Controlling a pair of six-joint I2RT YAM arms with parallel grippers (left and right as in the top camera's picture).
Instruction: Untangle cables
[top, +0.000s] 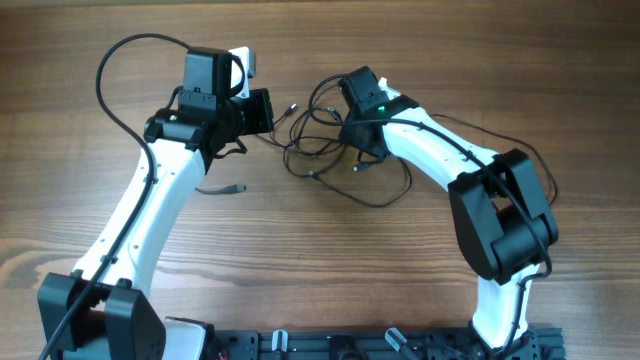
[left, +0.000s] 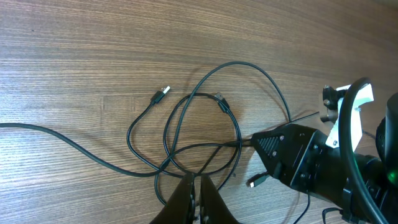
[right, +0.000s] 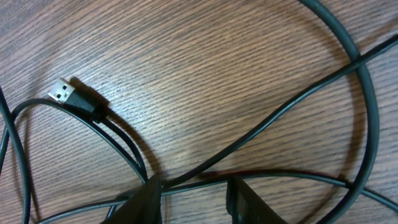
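cables (top: 322, 150) in loose tangled loops on table (top: 300, 260), centre, between both arms | left claw (left: 194, 186) pressed together at tangle edge, holding nothing, above the table, view tight | right claw (right: 193, 184) spread, low over table, one strand crossing between its fingers | usb plug (right: 63, 92) lying flat nearby

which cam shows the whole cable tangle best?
Left wrist: the cables lie spread out, with loops, crossings and several plug tips visible. Overhead shows them small and partly under the right arm. Right wrist gives only a close-up of a few strands and one plug.
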